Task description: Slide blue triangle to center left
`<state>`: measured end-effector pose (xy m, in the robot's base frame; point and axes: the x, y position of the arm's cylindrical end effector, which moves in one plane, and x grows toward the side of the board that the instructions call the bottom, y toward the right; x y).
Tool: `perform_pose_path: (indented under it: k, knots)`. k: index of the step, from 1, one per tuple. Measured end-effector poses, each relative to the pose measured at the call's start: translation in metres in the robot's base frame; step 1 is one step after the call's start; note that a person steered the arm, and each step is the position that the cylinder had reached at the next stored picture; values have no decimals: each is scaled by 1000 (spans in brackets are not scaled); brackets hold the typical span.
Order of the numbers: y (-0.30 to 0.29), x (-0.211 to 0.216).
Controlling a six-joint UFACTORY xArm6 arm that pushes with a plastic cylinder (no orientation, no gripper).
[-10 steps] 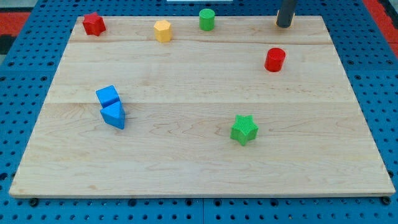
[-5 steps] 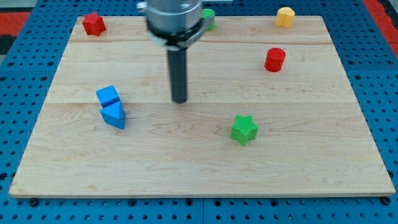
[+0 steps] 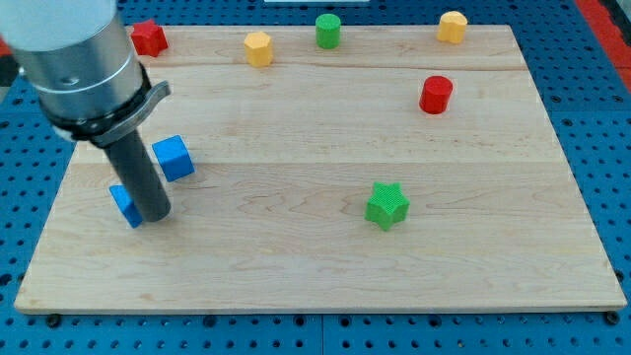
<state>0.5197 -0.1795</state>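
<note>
We see a pale wooden board (image 3: 296,256) with smooth, visible grain, matt plastic-looking blocks such as the green star (image 3: 386,205), and our matt dark rod under a grey metal collar (image 3: 84,59).

Pale wood board (image 3: 296,247) sitting on blue pegboard (image 3: 611,148), two blue blocks (image 3: 174,158), two red (image 3: 436,95), two yellow (image 3: 257,48), two green (image 3: 386,205), dark rod (image 3: 141,177)

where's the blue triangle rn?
The blue triangle sits at the board's left edge, below centre, mostly hidden behind my tip, which is against its right side. The blue cube is just up-right of it.
</note>
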Motion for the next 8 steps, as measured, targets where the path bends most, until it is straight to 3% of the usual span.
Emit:
perform_pose_path:
  k: [4, 8]
  knots:
    - [-49, 12]
    - [-51, -38]
